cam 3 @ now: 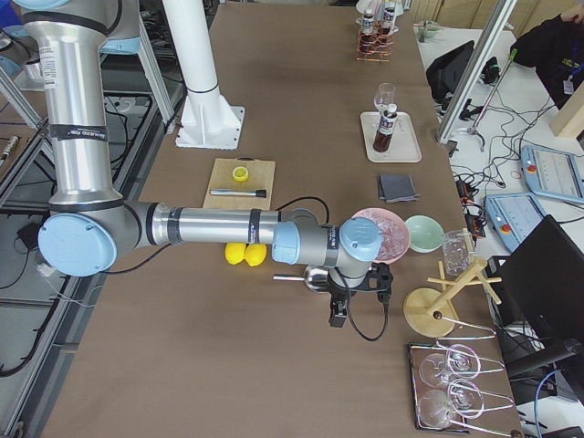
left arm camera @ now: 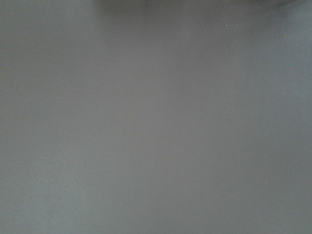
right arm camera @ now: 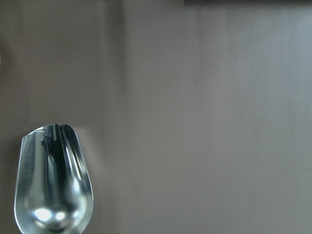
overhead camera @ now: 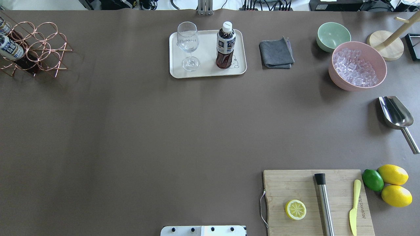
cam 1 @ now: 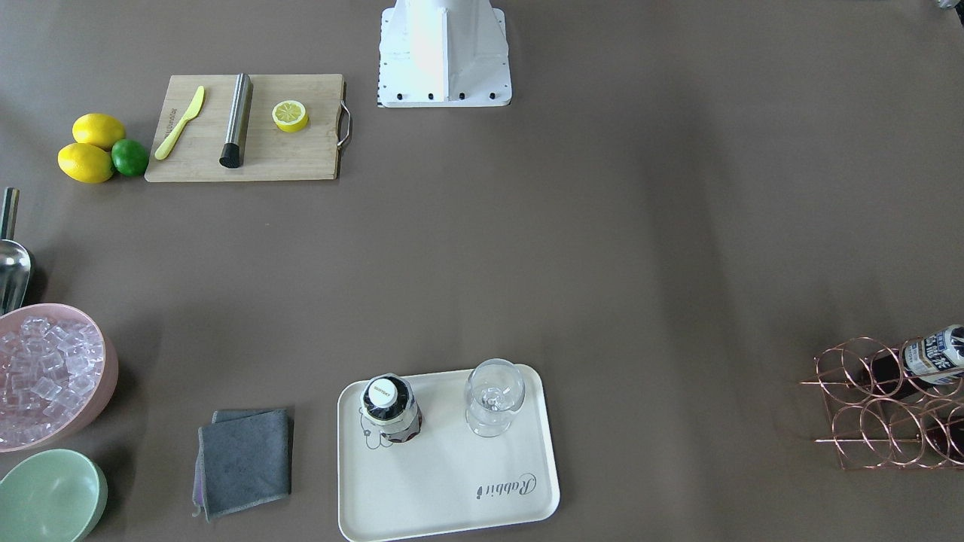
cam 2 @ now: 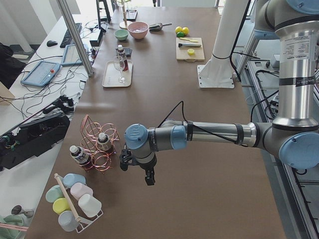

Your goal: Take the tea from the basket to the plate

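The tea (overhead camera: 225,46) stands upright on the plate (overhead camera: 207,65), upper centre; left claw (cam 2: 147,178) and right claw (cam 3: 336,315): open.

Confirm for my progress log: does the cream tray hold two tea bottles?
No: only one tea bottle stands upright on the tray, beside a glass.

Tea bottle (overhead camera: 225,46) upright on cream plate (overhead camera: 206,64); copper wire basket (overhead camera: 39,46) well apart, seemingly with two bottles (overhead camera: 12,49).

Open stretch of table (overhead camera: 131,131) between basket (overhead camera: 42,49) and plate (overhead camera: 206,67); glass (overhead camera: 188,41) and tea (overhead camera: 225,44) upright on it.
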Motion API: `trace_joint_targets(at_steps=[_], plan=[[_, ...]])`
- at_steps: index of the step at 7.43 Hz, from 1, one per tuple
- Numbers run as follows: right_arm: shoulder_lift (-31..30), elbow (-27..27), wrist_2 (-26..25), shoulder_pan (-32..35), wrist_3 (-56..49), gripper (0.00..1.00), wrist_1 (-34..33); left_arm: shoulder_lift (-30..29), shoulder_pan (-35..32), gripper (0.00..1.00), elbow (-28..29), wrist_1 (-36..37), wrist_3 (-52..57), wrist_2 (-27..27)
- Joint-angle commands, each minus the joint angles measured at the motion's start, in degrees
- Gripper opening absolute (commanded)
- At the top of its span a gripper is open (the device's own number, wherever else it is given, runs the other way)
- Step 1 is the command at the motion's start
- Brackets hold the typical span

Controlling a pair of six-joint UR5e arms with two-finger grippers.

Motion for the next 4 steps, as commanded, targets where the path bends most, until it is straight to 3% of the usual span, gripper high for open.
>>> trace_joint_targets(at_steps=[1,4], plan=[[-0.4,-0.1,0.6,0.3,-0.9,1.00,-0.1,0.0,-1.3,0.97,-0.2,-0.1,1.1,-0.2],[-0.4,-0.2,0.6,0.3,-0.7,1.00,-0.1,0.0,-1.9,0.97,-0.4,-0.7,0.9,-0.2]])
